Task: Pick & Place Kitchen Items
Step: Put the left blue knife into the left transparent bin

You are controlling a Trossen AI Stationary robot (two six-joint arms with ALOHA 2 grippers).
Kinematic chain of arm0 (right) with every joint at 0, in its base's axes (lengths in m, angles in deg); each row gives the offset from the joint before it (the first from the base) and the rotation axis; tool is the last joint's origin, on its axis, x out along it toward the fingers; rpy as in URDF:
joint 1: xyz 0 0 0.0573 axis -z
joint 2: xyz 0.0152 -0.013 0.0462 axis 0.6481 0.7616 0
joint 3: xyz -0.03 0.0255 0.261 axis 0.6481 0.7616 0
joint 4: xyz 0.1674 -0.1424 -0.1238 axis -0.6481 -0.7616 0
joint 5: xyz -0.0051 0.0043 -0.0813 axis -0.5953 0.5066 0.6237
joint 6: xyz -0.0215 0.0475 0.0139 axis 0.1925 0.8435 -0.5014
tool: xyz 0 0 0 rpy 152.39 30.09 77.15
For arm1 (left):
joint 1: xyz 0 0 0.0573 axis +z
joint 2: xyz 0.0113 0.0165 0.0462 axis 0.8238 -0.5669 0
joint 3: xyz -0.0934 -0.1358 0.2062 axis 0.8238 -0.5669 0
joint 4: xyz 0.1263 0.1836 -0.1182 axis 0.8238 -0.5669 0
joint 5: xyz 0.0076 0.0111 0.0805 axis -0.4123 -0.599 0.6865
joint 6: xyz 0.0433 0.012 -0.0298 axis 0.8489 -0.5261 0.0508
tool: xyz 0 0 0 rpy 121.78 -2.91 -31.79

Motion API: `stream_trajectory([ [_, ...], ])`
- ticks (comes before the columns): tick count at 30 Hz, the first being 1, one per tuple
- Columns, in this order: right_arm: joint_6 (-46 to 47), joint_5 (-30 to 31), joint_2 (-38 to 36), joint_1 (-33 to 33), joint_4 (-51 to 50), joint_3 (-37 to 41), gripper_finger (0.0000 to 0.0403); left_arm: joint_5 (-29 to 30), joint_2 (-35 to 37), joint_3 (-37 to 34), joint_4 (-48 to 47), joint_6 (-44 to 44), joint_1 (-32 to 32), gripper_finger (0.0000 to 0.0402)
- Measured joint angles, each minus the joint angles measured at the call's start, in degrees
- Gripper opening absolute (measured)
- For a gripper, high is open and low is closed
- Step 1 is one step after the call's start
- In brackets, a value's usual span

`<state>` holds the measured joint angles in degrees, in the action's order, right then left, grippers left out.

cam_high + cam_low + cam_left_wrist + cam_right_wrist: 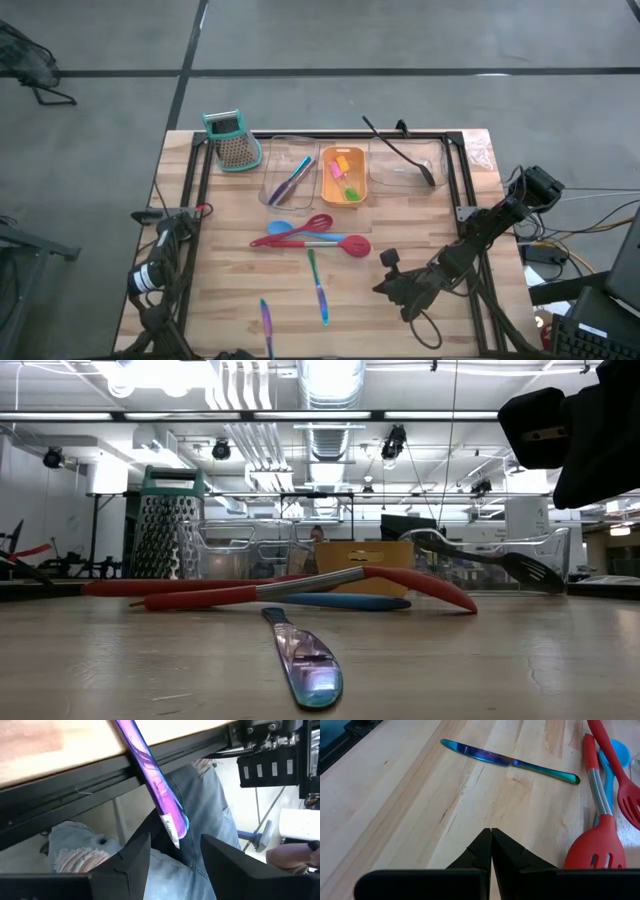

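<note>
we see a wooden table (420, 230) from above. at its far side stand three trays in a row. the clear tray (287, 180) on the left holds thin blue and purple sticks (292, 180). the orange tray (342, 176) in the middle holds small pink, orange and green pieces (344, 174). the other clear tray (407, 168) holds the long black spoon (400, 151), which leans out over the far rim. a metal grater (232, 140) with a teal top stands just left of the trays.

in the middle of the table lie a red spatula (318, 241), a red spoon (298, 226) and a blue spoon (281, 228), all touching or crossing each other. just in front of them lies a shiny blue-green knife (317, 286). a purple knife (266, 325) lies at the near edge, and its tip sticks out past the table.

the left gripper (172, 852) is low at the near edge, and its fingers (134, 857) are partly open, with the purple knife's tip between them. we cannot tell if they touch it.

the right gripper (491, 851) hangs over the right front part of the table, near the red spatula. its fingers are pressed together and hold nothing.
</note>
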<state>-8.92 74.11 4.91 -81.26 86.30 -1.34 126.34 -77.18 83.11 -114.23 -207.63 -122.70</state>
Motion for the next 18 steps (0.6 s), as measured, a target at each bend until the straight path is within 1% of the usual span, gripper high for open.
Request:
stream_trajectory([
  [4,0.1,0.0,0.0,0.0,0.1,0.0,0.0008,-1.5,0.2,-1.0,0.2,-0.8,0.3,0.0181],
  [7,0.1,0.0,0.0,0.0,0.1,0.0,0.0008,-0.3,0.2,-1.1,0.2,-0.8,0.8,0.0181],
  [18,0.2,0.0,0.0,0.0,0.1,0.0,0.0008,-1.2,-1.3,-1.1,0.2,-0.7,2.8,0.0181],
])
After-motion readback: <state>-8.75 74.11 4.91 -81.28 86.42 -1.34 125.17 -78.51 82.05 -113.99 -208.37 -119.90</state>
